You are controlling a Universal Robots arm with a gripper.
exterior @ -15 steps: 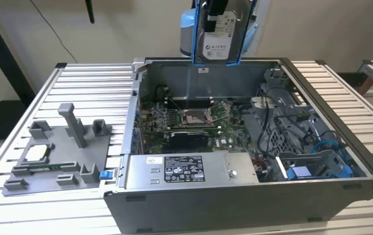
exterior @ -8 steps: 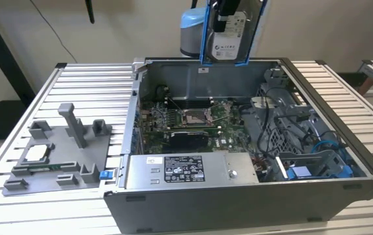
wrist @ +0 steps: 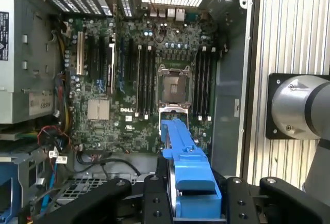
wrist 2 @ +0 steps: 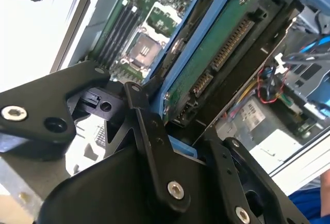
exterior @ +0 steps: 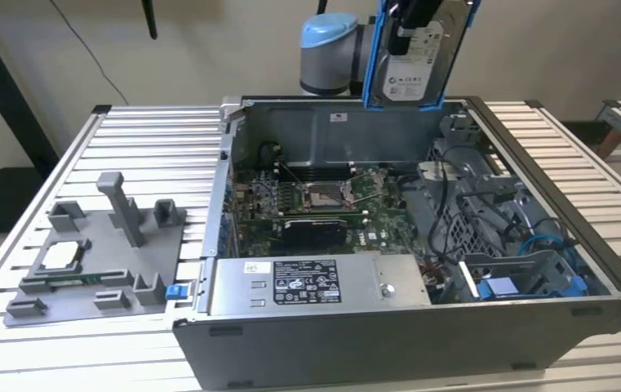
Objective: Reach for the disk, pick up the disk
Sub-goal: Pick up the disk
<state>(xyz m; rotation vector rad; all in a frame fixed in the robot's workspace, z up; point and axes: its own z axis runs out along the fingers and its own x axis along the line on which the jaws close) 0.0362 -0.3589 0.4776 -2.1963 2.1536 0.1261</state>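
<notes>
I see open air above the open grey metal computer case (exterior: 571, 269); below, the green motherboard (exterior: 321, 204), tangled black cables (exterior: 441, 220) and silver power-supply box (exterior: 310, 282) crowd its floor.

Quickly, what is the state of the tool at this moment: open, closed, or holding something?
Tool: closed on the disk, held up above the open computer case.

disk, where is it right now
The disk hangs upright in the hand at the top of the exterior view, above the back wall of the open case; in both wrist views it sits over the motherboard.
</notes>
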